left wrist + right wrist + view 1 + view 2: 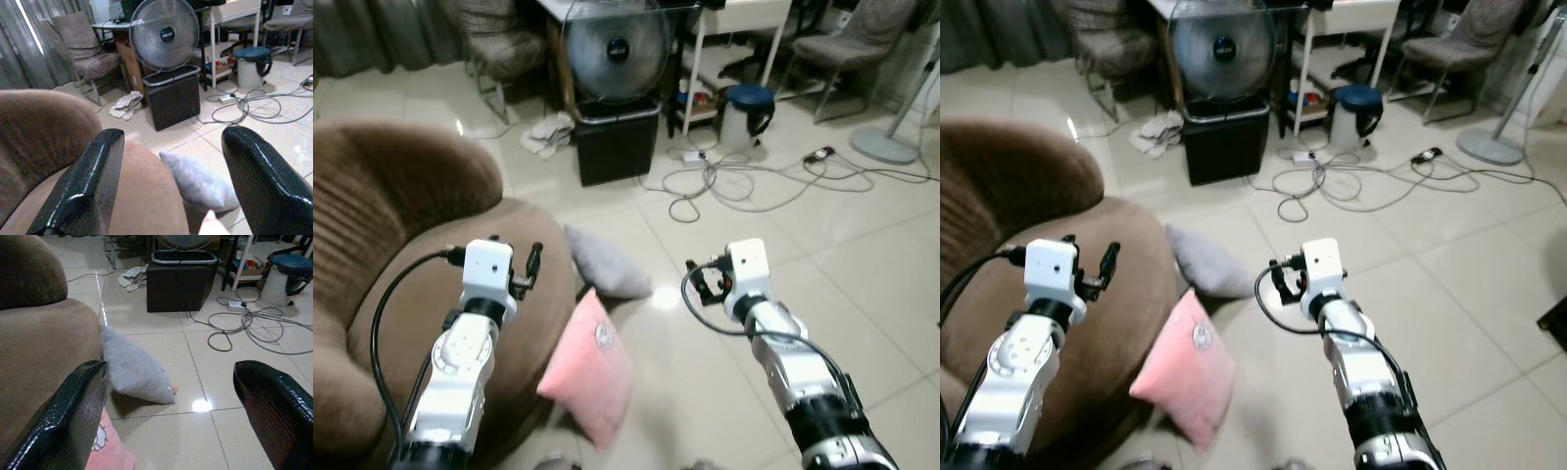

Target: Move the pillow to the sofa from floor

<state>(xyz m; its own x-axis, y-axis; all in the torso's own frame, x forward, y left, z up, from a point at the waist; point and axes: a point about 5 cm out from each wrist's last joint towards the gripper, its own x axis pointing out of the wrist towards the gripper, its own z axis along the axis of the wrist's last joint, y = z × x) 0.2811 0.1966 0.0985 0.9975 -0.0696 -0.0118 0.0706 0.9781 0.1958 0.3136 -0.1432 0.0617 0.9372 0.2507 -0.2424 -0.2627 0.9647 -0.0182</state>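
Note:
A pink pillow [587, 367] leans on the floor against the front of the brown sofa [401, 255]. A grey pillow [605, 262] lies on the tiles just behind it, also touching the sofa. My left gripper [517, 250] hovers open over the sofa seat's right edge, holding nothing. My right gripper [702, 279] is open above bare tiles to the right of both pillows. In the right wrist view the grey pillow [134, 369] lies ahead between the fingers [63, 421], with a corner of the pink pillow [110, 450] below it.
A fan [617, 44] stands on a black box [619, 137] behind the pillows. Loose cables [734, 181] and a power strip sprawl over the tiles. A white bin with a blue lid [744, 113], a crumpled cloth [548, 132], chairs and a fan base [886, 147] stand further back.

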